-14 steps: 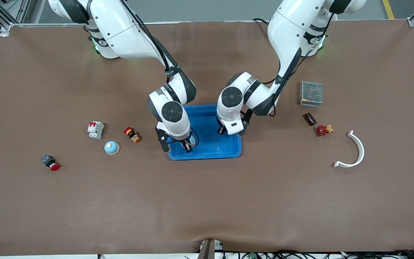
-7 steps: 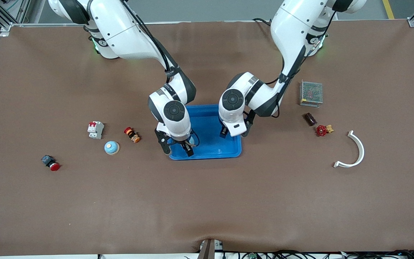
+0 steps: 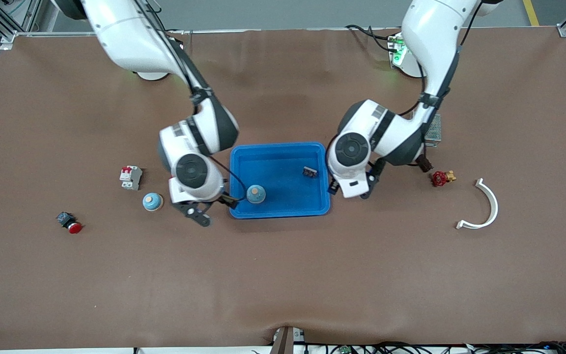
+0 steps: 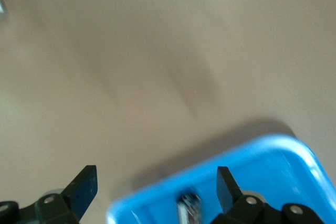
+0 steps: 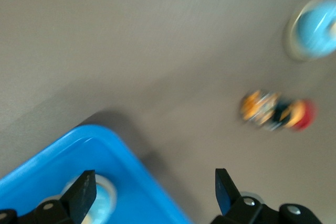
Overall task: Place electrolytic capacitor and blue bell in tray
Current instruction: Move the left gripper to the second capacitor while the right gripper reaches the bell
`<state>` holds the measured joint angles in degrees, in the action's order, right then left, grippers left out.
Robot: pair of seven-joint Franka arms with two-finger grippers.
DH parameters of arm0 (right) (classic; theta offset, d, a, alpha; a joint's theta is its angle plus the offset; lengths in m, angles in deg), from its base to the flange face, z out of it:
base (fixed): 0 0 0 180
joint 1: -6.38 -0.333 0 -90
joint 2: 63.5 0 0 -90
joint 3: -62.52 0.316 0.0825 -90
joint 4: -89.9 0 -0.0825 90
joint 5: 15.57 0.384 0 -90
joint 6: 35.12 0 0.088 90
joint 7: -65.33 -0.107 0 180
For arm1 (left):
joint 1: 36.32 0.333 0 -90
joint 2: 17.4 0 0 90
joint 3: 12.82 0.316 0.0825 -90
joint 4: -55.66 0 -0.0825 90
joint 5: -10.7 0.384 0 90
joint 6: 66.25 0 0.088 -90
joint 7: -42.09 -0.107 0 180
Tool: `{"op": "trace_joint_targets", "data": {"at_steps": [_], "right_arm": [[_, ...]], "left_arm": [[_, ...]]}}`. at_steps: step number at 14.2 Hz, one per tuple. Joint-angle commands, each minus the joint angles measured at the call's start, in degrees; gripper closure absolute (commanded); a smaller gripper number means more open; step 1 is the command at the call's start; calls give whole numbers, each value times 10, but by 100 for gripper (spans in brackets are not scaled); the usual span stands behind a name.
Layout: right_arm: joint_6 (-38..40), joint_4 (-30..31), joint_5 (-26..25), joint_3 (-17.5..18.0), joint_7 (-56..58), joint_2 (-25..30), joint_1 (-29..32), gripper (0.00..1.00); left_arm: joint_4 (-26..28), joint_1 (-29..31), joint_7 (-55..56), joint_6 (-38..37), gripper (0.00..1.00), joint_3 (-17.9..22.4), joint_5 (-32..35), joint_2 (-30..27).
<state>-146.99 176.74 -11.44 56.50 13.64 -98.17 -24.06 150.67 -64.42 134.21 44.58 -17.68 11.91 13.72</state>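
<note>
While the blue bell [image 3: 256, 193] sits upright, the capacitor [image 3: 310, 172] lies flat in the tray [image 3: 283, 209]

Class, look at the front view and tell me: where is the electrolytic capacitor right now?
The electrolytic capacitor lies in the blue tray, by the rim at the left arm's end, farther from the camera than the blue bell also inside.
</note>
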Motion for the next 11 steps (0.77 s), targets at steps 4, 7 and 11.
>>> {"op": "trace_joint_targets", "data": {"at_steps": [4,7,11], "right_arm": [[-78,102,-67,7,191,57,86,0],[-185,184,-69,7,273,72,128,0],[-299,268,-68,7,366,81,167,0]], "left_arm": [[105,77,-108,-55,0,-4,71,-83],[161,108,-154,-41,0,-6,112,-108],[258,144,-184,54,0,-7,143,-141]]}}
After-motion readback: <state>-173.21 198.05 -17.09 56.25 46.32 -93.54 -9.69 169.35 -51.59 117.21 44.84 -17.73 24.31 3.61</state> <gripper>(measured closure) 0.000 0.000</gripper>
